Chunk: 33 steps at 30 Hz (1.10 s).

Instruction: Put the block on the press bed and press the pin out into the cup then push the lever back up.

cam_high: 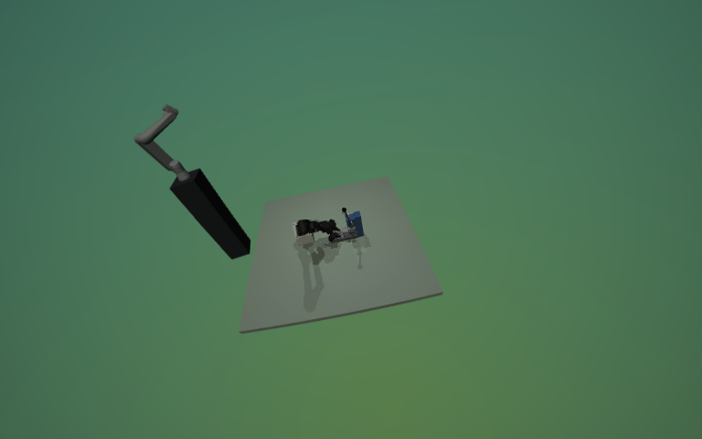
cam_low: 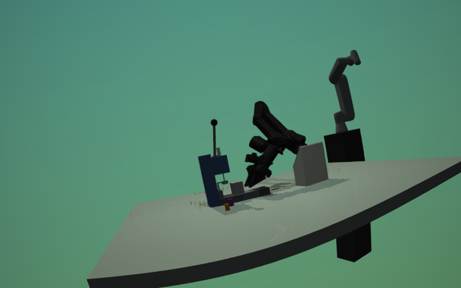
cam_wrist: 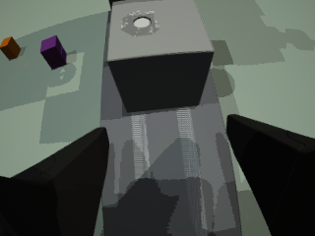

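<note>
The grey block (cam_low: 237, 188) (cam_wrist: 162, 79) sits on the dark press bed (cam_low: 253, 194) (cam_wrist: 161, 169), short of the punch (cam_low: 223, 177) in the exterior view. The pale round pin (cam_wrist: 142, 22) shows in its top face. The blue press (cam_high: 356, 223) (cam_low: 206, 180) stands at the bed's far end. Its lever (cam_low: 214, 139) (cam_high: 344, 209) stands upright with a black knob (cam_low: 213, 122). My gripper (cam_low: 247, 186) (cam_wrist: 168, 130) is open and empty, just on the near side of the block, with the fingers apart over the bed. I cannot make out the cup.
An orange block (cam_low: 227, 206) (cam_wrist: 10, 48) and a purple block (cam_low: 231, 202) (cam_wrist: 53, 51) lie beside the bed. The arm's pale base box (cam_low: 311, 166) stands behind the gripper. A second grey arm (cam_high: 157, 126) (cam_low: 344, 98) stands on a black pedestal (cam_high: 209, 214) (cam_low: 343, 147) beyond the table (cam_high: 362, 284) (cam_low: 170, 237).
</note>
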Motion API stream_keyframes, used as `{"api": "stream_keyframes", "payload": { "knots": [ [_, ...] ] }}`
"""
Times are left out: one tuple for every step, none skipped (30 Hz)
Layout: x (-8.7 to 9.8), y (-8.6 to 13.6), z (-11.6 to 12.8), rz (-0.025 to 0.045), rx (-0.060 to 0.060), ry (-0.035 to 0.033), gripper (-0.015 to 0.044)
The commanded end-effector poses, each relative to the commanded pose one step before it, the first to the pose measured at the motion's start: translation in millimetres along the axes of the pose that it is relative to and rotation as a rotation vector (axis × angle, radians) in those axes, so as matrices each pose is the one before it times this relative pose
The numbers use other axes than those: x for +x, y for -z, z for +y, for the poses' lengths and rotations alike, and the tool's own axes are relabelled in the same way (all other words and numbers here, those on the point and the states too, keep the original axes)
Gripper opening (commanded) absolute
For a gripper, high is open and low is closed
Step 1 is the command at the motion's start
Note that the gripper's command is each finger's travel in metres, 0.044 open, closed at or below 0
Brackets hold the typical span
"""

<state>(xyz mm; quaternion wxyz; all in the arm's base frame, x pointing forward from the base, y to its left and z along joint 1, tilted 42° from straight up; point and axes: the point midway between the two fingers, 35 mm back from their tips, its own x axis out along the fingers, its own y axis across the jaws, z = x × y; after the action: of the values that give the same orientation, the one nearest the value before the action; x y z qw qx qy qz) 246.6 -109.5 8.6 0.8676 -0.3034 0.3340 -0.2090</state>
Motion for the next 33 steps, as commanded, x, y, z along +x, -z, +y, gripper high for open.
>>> {"api": "stream_keyframes", "payload": {
  "knots": [
    [12.43,-8.96,-0.18,-0.06060,-0.0022,-0.00343,0.0300],
    [4.36,-2.53,-0.34,-0.02385,-0.0010,0.00088,0.0300],
    [3.45,-1.77,-0.31,-0.01963,-0.0014,0.00130,0.0300],
    [2.02,-0.93,-0.20,-0.01185,-0.0011,0.00103,0.0300],
    [0.88,-0.44,-0.29,-0.00444,-0.0004,0.00039,0.0300],
    [0.00,0.00,0.00,0.00000,0.0000,0.00000,0.0300],
    [0.00,0.00,0.00,0.00000,0.0000,0.00000,0.0300],
    [0.00,0.00,0.00,0.00000,0.0000,0.00000,0.0300],
    [0.00,0.00,-0.21,0.00000,0.0000,0.00000,0.0300],
    [0.01,0.00,-0.44,0.00000,0.0000,0.00001,0.0300],
    [0.01,-0.01,-0.58,0.00000,0.0000,0.00001,0.0300],
    [0.01,-0.01,-0.81,0.00000,0.0000,0.00002,0.0300],
    [0.01,0.00,-0.88,0.00000,0.0000,0.00002,0.0300],
    [0.01,0.00,-1.12,-0.00001,0.0000,0.00003,0.0300],
    [0.00,0.00,-1.18,-0.00001,0.0000,0.00004,0.0300],
    [0.00,0.00,-1.13,-0.00001,0.0000,0.00004,0.0300],
    [0.00,0.00,-1.06,-0.00001,0.0000,0.00003,0.0300],
    [0.00,0.00,-1.00,-0.00001,0.0000,0.00003,0.0300],
    [0.01,0.00,-0.98,-0.00001,0.0000,0.00003,0.0300],
    [0.01,-0.01,-0.93,-0.00002,0.0000,0.00003,0.0300],
    [0.04,-0.03,-0.90,-0.00010,0.0000,0.00003,0.0300],
    [0.11,-0.08,-0.48,-0.00029,0.0000,0.00002,0.0300],
    [0.10,-0.06,-0.35,-0.00023,0.0000,0.00002,0.0300],
    [0.15,-0.09,-0.20,-0.00034,0.0000,0.00001,0.0300],
    [0.15,-0.10,-0.09,-0.00035,0.0000,0.00001,0.0300],
    [0.13,-0.09,0.02,-0.00031,0.0000,0.00000,0.0300],
    [0.11,-0.07,-0.06,-0.00026,0.0000,0.00001,0.0300],
    [-0.53,0.58,1.37,0.00199,0.0037,-0.00089,0.0300],
    [0.00,0.00,0.00,0.00000,0.0000,0.00000,0.0300],
    [0.00,0.00,0.00,0.00000,0.0000,0.00000,0.0300],
    [0.00,0.00,0.00,0.00000,0.0000,0.00000,0.0300],
    [0.00,0.00,0.00,0.00000,0.0000,0.00000,0.0300],
    [0.00,0.00,0.00,0.00000,0.0000,0.00000,0.0300]
  ]
}}
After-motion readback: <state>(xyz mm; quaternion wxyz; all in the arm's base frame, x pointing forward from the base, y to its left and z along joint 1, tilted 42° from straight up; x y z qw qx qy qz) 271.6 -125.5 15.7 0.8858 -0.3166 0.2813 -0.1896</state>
